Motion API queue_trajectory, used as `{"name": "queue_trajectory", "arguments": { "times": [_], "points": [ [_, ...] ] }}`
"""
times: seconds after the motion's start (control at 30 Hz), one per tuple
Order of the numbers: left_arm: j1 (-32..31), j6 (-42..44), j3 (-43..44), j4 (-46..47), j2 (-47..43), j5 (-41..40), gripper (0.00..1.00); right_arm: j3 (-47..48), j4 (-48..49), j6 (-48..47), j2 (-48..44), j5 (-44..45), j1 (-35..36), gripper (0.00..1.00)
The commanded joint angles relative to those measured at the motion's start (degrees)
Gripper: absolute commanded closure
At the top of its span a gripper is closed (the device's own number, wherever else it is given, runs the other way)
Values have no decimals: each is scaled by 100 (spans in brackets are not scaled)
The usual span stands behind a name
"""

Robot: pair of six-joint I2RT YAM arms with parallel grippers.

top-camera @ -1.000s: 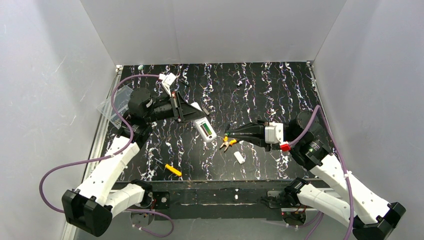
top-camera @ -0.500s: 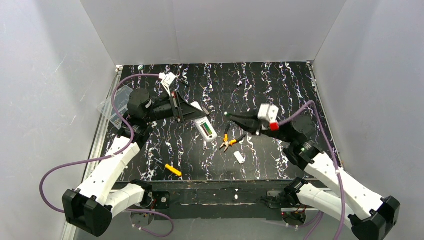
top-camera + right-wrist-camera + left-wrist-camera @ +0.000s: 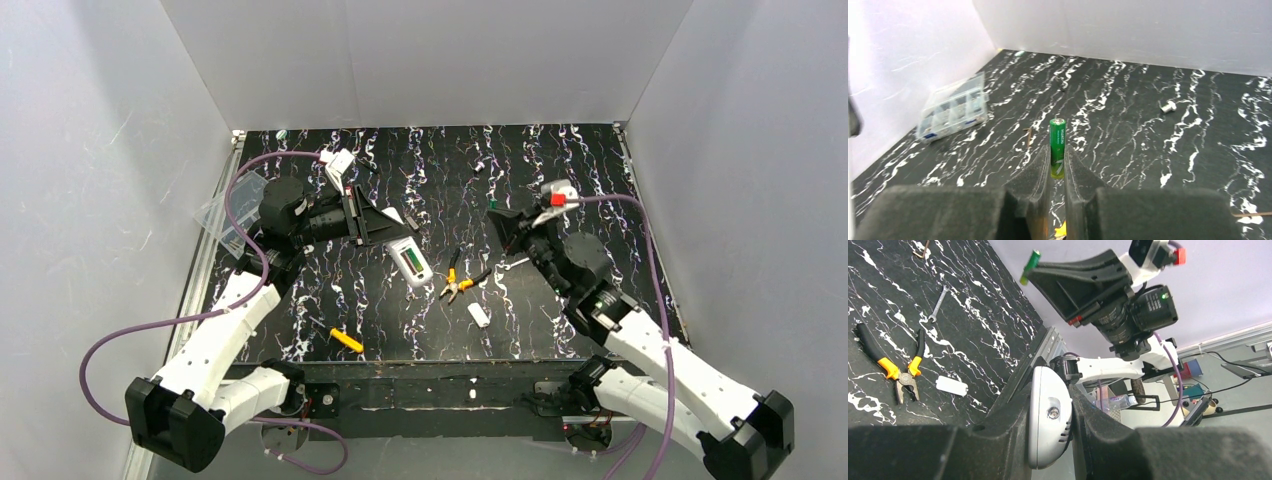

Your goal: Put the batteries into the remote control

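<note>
My left gripper is shut on the white remote control and holds it tilted above the table's left middle. In the left wrist view the remote's rounded end sits clamped between the jaws. My right gripper is raised over the right middle, shut on one green battery. In the right wrist view the battery stands upright between the fingertips. It also shows in the left wrist view, at the tip of the right gripper. Another green battery is in view in the remote's open compartment.
Orange-handled pliers, a loose white cover piece and a small wrench lie between the arms. A yellow-handled tool lies near the front. A clear plastic box sits at the left edge. A grey metal bit lies at the back.
My right gripper rose from beside the pliers and swung back and to the right, carrying the green battery. The left gripper and remote barely moved.
</note>
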Motion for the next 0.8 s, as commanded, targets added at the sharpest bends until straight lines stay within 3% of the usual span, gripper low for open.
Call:
{"name": "queue_trajectory", "arguments": {
  "times": [0.0, 0.07, 0.17, 0.3, 0.37, 0.57, 0.77],
  "points": [
    [23, -33, 143, 316, -90, 108, 100, -447, 1451, 369, -615, -577, 23, 99],
    [23, -37, 137, 335, -70, 79, 100, -404, 1672, 365, -767, -891, 23, 99],
    [22, -100, 110, 501, -54, 85, 100, -332, 1856, -72, -839, -2227, 23, 99],
    [23, -529, 79, 1790, 44, 511, 100, -175, 1589, -874, -777, -3837, 23, 99],
    [23, -437, 108, 1951, 2, 632, 100, -131, 1468, -1054, -743, -4273, 23, 99],
    [5, 318, 195, 1418, -239, 892, 100, 72, 1132, -1469, -608, -4684, 23, 99],
    [-4, 593, 36, 1614, -352, 874, 100, 170, 987, -1624, -490, -4714, 23, 99]
  ]
}}
